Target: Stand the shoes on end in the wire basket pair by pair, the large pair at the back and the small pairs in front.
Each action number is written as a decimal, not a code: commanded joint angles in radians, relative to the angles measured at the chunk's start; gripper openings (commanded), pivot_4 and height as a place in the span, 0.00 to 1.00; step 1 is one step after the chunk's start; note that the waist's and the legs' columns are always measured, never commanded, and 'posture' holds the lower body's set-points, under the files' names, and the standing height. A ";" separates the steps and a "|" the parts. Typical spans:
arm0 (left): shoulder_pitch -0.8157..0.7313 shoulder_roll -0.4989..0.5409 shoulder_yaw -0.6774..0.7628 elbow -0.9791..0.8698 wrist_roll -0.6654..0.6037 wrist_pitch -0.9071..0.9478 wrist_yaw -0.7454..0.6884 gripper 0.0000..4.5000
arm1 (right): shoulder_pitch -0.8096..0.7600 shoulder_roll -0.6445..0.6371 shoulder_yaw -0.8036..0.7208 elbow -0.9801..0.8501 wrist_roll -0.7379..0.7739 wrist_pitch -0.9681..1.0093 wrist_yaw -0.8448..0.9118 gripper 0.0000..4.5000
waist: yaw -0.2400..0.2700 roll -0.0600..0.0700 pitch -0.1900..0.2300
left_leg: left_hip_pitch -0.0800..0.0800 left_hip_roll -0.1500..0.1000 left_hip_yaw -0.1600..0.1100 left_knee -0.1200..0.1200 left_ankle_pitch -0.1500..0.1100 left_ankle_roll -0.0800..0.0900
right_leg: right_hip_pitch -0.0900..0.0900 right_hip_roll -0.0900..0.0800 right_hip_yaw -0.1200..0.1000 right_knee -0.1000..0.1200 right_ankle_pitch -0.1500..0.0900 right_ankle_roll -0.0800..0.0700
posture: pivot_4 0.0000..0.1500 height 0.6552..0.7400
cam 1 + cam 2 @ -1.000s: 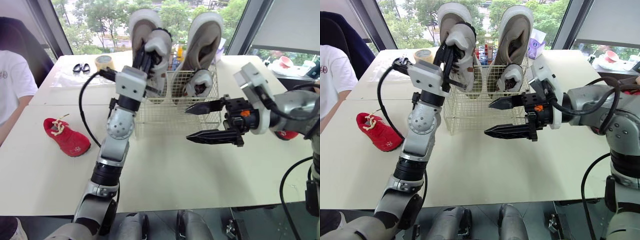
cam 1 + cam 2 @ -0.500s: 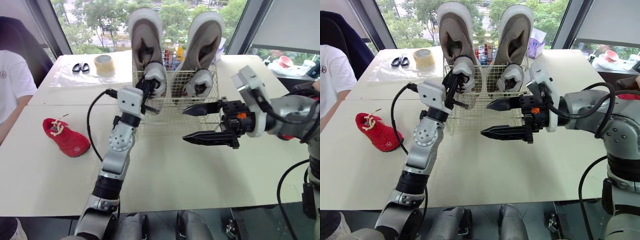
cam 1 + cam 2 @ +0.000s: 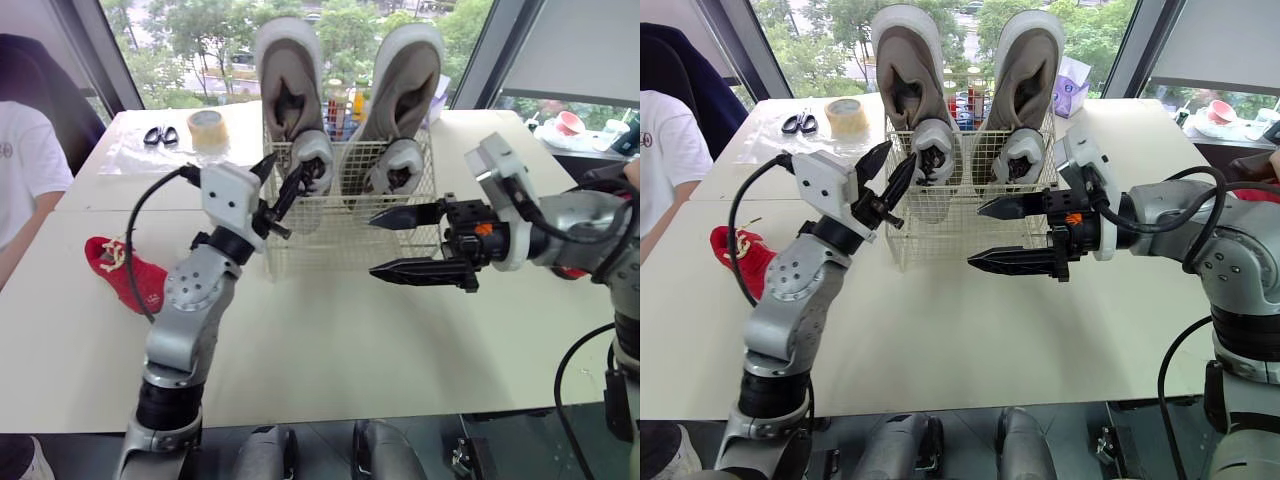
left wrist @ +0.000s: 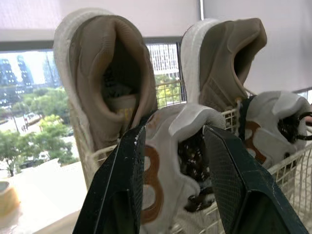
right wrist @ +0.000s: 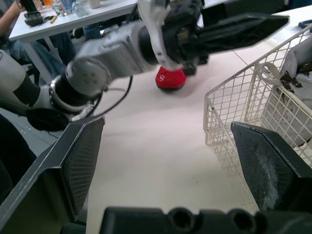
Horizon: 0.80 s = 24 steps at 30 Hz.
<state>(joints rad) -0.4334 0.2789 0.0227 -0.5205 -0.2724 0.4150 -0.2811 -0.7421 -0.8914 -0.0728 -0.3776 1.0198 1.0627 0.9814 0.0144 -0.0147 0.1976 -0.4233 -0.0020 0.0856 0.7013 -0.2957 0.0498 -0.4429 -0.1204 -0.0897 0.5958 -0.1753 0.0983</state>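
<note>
Pale surface (image 3: 330,350) runs under everything, windows behind it. Person (image 3: 25,160) in a white shirt sits at its far left edge. Wire basket (image 3: 340,228) stands mid-surface, toward the back. Along its rear, left large shoe (image 3: 285,70) and right large shoe (image 3: 408,75), both tan with white soles, stand on end, openings facing the robot, upper ends well above the rim. Directly in front of them, inside the basket, left small shoe (image 3: 312,150) and right small shoe (image 3: 398,165), white-grey with brown marks, also on end, each leaning against the large shoe behind it. Right tool (image 3: 372,242) hovers before the basket's right front, fingers spread wide one above the other, nothing held, pointing toward the robot's left. Left tool (image 3: 901,150) sits at the basket's left front corner, released, fingers parted and aimed at the left small shoe; in the left wrist view that shoe shows between the two fingers, contact cannot be told. Red shoe (image 3: 120,270) lies on the surface well left of the basket, partly hidden by the left arm. Tape (image 3: 206,127) and scissors (image 3: 161,135) lie near each other at the back left.
</note>
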 commanded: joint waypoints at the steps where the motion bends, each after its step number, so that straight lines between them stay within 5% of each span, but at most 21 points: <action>1: -0.041 0.108 0.115 -0.113 -0.198 0.193 -0.077 0.41 | 0.003 -0.002 -0.041 0.023 0.014 0.005 -0.013 1.00 | -0.002 0.000 0.000 | 0.000 0.000 0.000 0.000 0.000 0.000 | 0.000 0.000 0.000 0.000 0.000 0.000 | 1.00 1.00; 4: -0.052 0.206 0.193 -0.137 -0.399 0.341 -0.147 0.41 | 0.018 -0.001 -0.072 0.039 0.036 0.022 -0.036 1.00 | -0.002 0.000 0.000 | 0.000 0.000 0.000 0.000 0.003 -0.005 | 0.000 0.001 0.000 0.001 0.000 0.000 | 1.00 1.00; 6: -0.053 0.233 0.336 -0.105 -0.757 0.436 -0.099 0.41 | 0.016 0.013 -0.160 0.092 0.123 0.064 -0.092 1.00 | -0.002 0.000 0.000 | 0.000 0.000 0.000 0.000 0.004 -0.007 | 0.000 0.001 0.000 0.000 0.000 0.000 | 1.00 1.00; 11: 0.022 0.417 0.448 -0.027 -1.183 0.587 -0.067 0.79 | 0.041 -0.005 -0.390 0.250 0.360 0.152 -0.263 1.00 | -0.001 0.000 0.000 | 0.000 0.000 -0.001 0.000 0.005 -0.008 | 0.001 0.001 0.000 0.000 0.000 0.000 | 1.00 1.00; 13: 0.058 0.486 0.427 0.004 -1.141 0.620 -0.079 0.99 | 0.122 -0.037 -0.469 0.289 0.330 0.152 -0.308 1.00 | 0.002 0.000 0.000 | 0.001 0.000 -0.001 0.000 0.005 -0.008 | 0.002 0.001 0.000 0.000 0.000 0.000 | 1.00 1.00; 20: 0.271 0.572 0.399 -0.055 -1.216 0.655 -0.292 0.99 | 0.422 -0.078 -0.542 0.329 -0.093 -0.168 -0.389 1.00 | -0.004 0.001 -0.001 | 0.005 -0.001 0.003 -0.001 0.004 -0.007 | 0.004 0.001 0.003 -0.001 -0.001 0.000 | 1.00 1.00; 24: 0.337 0.544 0.342 -0.141 -1.275 0.625 -0.294 0.99 | 0.561 -0.050 -0.631 0.320 -0.203 -0.286 -0.403 1.00 | -0.001 0.006 -0.003 | 0.005 0.000 0.004 -0.002 0.005 -0.009 | 0.002 0.002 0.003 0.000 -0.002 -0.002 | 1.00 1.00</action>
<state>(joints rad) -0.1004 0.8277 0.3757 -0.6130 -1.5028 1.0689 -0.5689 -0.1987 -0.9396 -0.6376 -0.0290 0.8506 0.8306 0.5787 0.0137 -0.0087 0.1946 -0.4180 -0.0017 0.0890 0.6991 -0.2911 0.0411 -0.4401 -0.1183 -0.0863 0.5958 -0.1772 0.0965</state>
